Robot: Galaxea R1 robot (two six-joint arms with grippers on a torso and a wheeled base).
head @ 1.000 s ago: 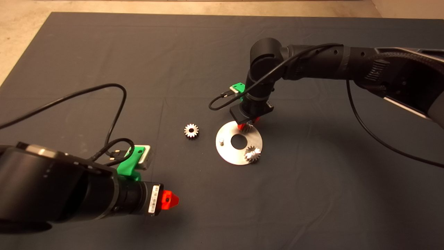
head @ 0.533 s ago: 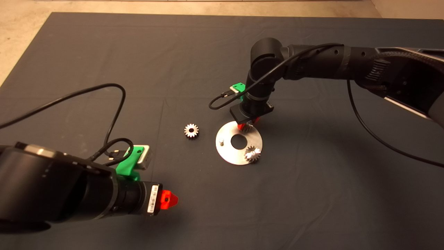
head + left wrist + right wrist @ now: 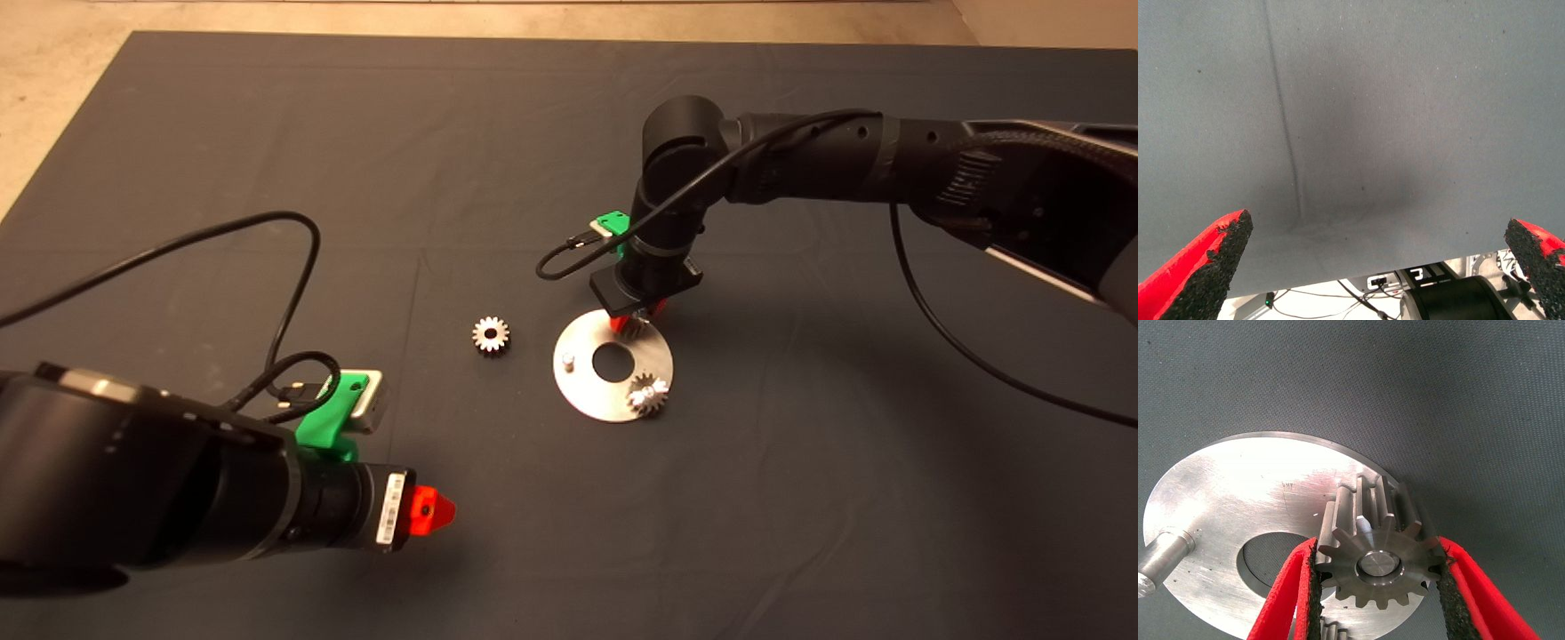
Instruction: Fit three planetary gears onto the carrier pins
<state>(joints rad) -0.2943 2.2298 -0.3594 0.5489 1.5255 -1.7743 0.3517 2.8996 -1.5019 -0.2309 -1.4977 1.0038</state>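
The shiny carrier disc (image 3: 587, 391) lies mid-mat with three pins. My right gripper (image 3: 636, 318) stands over its far edge, shut on a planetary gear (image 3: 633, 327). In the right wrist view the gear (image 3: 1378, 550) sits on a pin whose end shows in its centre hole, with a red finger (image 3: 1295, 600) at each side, on the disc (image 3: 1238, 493). A second gear (image 3: 648, 396) sits on the near-right pin. The left pin (image 3: 567, 361) is bare; it also shows in the right wrist view (image 3: 1158, 560). A third gear (image 3: 490, 335) lies on the mat left of the disc. My left gripper (image 3: 431, 511) is open and empty at the lower left.
Black cables (image 3: 942, 329) loop over the mat by the left arm (image 3: 293, 267) and hang under the right arm. The mat's far edge meets a pale floor (image 3: 53, 53). The left wrist view shows bare mat (image 3: 1358, 133) and its edge.
My left gripper has stayed in place. My right gripper stays on the gear at the disc's far pin.
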